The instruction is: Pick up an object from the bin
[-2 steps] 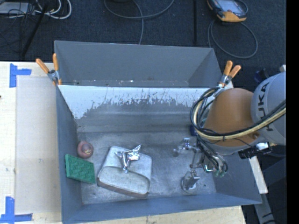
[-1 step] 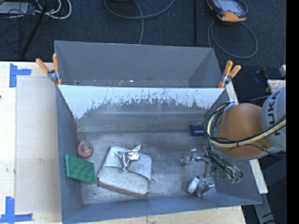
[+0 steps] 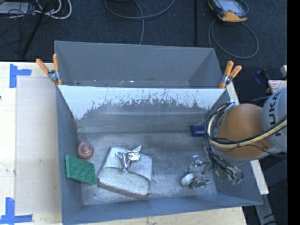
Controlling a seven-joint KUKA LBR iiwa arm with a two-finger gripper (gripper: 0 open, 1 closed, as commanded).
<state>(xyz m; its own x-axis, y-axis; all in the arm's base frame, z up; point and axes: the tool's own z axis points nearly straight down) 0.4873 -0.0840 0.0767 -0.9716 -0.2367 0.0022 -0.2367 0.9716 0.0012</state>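
The gripper (image 3: pixel 196 174) is observed low over the floor of the grey metal bin (image 3: pixel 161 142), in the near right corner area, close to the right wall. It is carried by the arm, whose orange cover (image 3: pixel 241 128) and looped cables (image 3: pixel 219 142) are seen above the right wall. A small whitish round item (image 3: pixel 187 180) is recorded on the floor at the gripper's tip, on its left side; contact between the two cannot be confirmed, and it cannot be told whether the gripper is open or closed. A small blue object (image 3: pixel 197 131) is noted against the right wall, farther back than the gripper and apart from it. Toward the near left of the floor, a pale flat pad with a brown edge (image 3: pixel 136 179) is found lying flat, and a shiny metal piece (image 3: pixel 127 157) is seen resting on its far part. A green scouring pad (image 3: pixel 80 169) is located just beside the pale pad, by the left wall, and a pink round object (image 3: pixel 85 149) is placed just behind the green pad. All four left-side items are well apart from the gripper. The sloped far wall is marked with pale scratches.
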